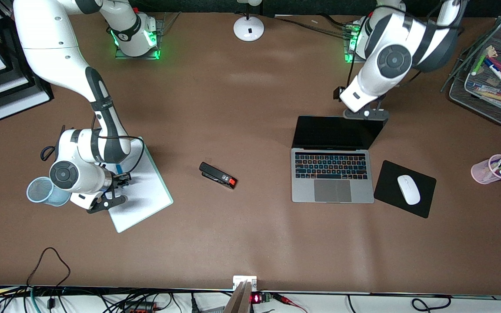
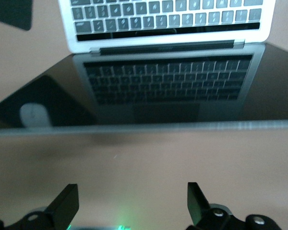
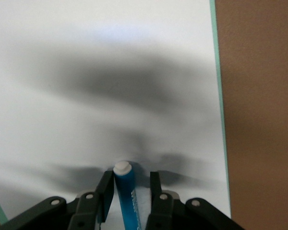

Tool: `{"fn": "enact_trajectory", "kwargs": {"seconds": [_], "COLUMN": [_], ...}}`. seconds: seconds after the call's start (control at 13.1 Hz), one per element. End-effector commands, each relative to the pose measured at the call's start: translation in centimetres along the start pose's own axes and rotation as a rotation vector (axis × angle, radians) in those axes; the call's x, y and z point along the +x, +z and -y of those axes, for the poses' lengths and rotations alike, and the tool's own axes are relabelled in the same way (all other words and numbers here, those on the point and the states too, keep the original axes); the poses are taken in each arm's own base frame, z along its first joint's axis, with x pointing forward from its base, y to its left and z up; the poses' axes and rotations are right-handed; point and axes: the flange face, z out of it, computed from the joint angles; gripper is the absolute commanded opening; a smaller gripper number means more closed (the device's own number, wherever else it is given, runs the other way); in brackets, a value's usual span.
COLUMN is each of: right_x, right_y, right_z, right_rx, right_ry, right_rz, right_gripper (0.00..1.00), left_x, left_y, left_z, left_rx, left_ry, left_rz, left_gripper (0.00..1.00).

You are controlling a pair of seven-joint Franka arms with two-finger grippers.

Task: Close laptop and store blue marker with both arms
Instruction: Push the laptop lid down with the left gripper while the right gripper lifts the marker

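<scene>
Neither step is done. Our right gripper (image 3: 128,191), over the clipboard (image 1: 150,191) near the right arm's edge, brackets the blue marker (image 3: 126,194). Our left gripper (image 2: 133,203) hangs wide above the open laptop (image 1: 332,174) lid's top edge.

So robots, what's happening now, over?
Left gripper open above open silver-grey laptop's lid edge. Right gripper around slim blue marker over white clipboard. Nothing blocking.

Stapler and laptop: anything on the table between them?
Nothing; front view shows bare brown table between the stapler and the laptop.
</scene>
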Motion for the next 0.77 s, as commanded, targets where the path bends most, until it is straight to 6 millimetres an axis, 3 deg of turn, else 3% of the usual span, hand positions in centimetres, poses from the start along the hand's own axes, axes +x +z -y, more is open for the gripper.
{"fn": "enact_trajectory", "kwargs": {"seconds": [0.0,0.15,0.38,0.69], "right_x": [0.1,0.1,0.2,0.2], "right_y": [0.1,0.5,0.5,0.4], "right_z": [0.2,0.4,0.4,0.3], "right_rx": [0.002,0.006,0.006,0.006], "right_ry": [-0.009,-0.011,-0.009,-0.007], "right_rz": [-0.008,-0.003,-0.004,-0.006], "right_gripper": [0.36,0.35,0.3,0.19], "left_x": [1.9,3.2,5.1,8.5], "left_y": [-0.3,-0.8,0.1,0.2], "left_z": [-0.4,-0.1,-0.2,1.4], "left_rx": [-0.066,-0.091,-0.129,-0.191], "left_ry": [-0.015,-0.021,-0.02,-0.045], "left_rz": [-0.024,-0.062,-0.097,-0.139], "left_gripper": [1.0,1.0,1.0,1.0]}}
